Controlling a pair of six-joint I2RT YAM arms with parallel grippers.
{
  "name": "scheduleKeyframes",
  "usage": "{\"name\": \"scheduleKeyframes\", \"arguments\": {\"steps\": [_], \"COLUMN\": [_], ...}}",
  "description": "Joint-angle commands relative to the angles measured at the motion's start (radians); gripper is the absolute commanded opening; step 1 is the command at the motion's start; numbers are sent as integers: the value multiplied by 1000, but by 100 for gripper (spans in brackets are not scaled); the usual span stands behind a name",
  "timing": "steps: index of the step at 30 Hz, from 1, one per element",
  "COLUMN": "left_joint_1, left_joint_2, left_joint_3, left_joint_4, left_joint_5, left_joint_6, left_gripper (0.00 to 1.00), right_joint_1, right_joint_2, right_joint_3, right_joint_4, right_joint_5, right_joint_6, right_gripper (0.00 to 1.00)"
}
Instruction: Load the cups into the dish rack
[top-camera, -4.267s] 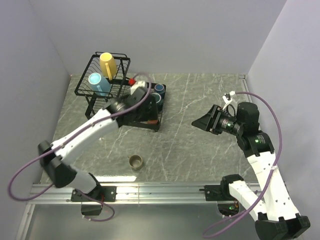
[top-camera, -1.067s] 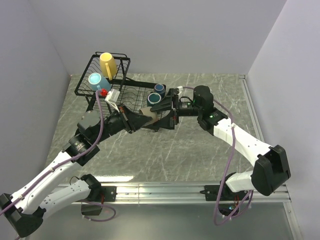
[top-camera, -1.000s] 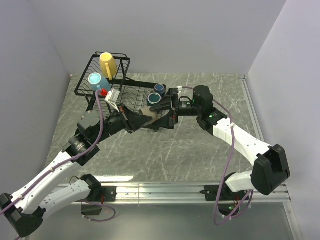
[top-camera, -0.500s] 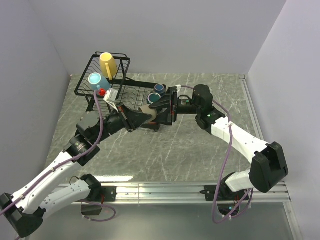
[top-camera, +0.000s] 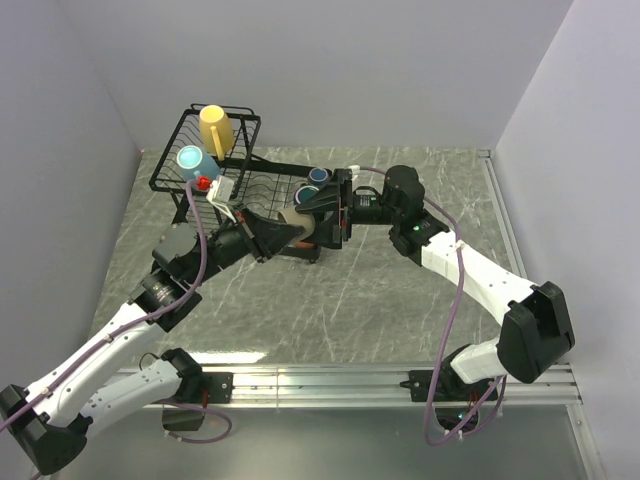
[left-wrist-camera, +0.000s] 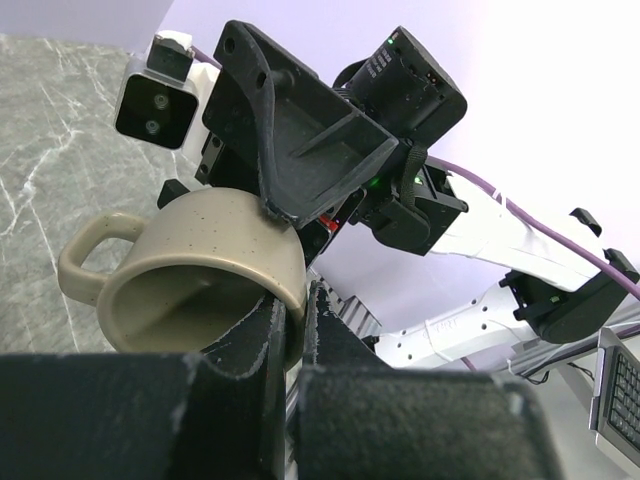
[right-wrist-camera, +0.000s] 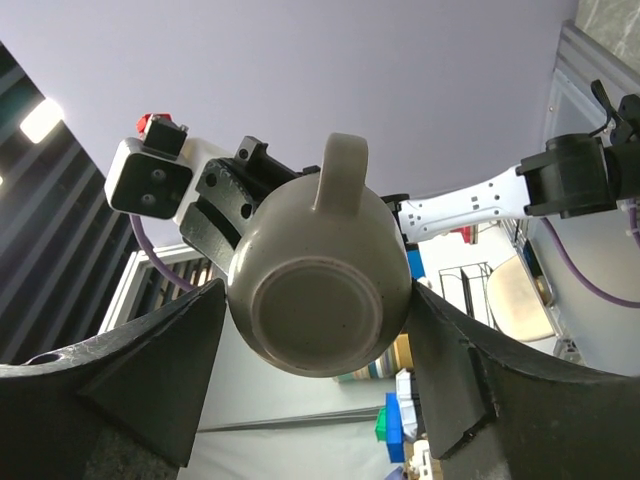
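Work area: grey veined table (top-camera: 400, 290), closed by walls on the left, far and right sides, with a metal rail (top-camera: 320, 380) along the near edge. Dish rack (top-camera: 262, 184): black wire, set at the far left, close to the left and far walls. Its raised basket (top-camera: 172, 152) stands to the left of the flat slotted tray. Open tabletop runs from the tray's right edge to the right wall and from its near edge to the rail; both arms reach across it. Basket contents: yellow mug (top-camera: 215, 128) at the far side, light blue mug (top-camera: 192, 160) at the near side with its mouth showing. Navy mug (top-camera: 318, 176): at the tray's far right corner. Item in handling: olive-brown mug (right-wrist-camera: 320, 290), speckled matte glaze, paler ring on the base, loop handle. It is held off the table on its side and, in the overhead view, overlaps the near right part of the tray. Its mouth faces the left arm and its base faces the right wrist camera, where the handle points upward. Left gripper (left-wrist-camera: 295, 312): closed, pinching the mug's rim, one finger inside the mouth and one outside. Right gripper (top-camera: 326, 212): jaws spread wide to either side of the mug's body, one finger (left-wrist-camera: 300, 150) lying against its wall; whether it clamps the mug cannot be told.
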Motion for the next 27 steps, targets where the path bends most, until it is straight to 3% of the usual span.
{"name": "scheduleKeyframes", "arguments": {"steps": [1,7,10,14,20,23,24,27], "left_joint_1": [-5,-7,-5,-5,-7,-7,-7,-7], "left_joint_2": [7,3,3,-4,-2,-2,-7,-33], "left_joint_3": [-13,-21,-26,-33,-9,10,11,14], "left_joint_4": [26,30,32,38,-19,-69,-80,-126], "left_joint_5": [48,43,48,50,34,31,34,19], "left_joint_6": [-8,-11,-14,-17,-9,-3,-1,-1], "left_gripper": [1,1,1,1,1,13,26,46], "right_joint_1": [25,28,28,29,31,28,28,25], "right_joint_2": [-4,0,0,2,0,-3,-3,-9], "right_joint_3": [68,89,86,80,83,99,102,102], "right_joint_4": [97,73,87,87,35,-16,-25,-88], "right_joint_5": [-4,-7,-10,-10,-7,-9,-10,-6], "right_joint_6": [22,4,9,4,-40,-82,-99,-143], "right_gripper": [80,81,72,34,6,1,0,0]}}
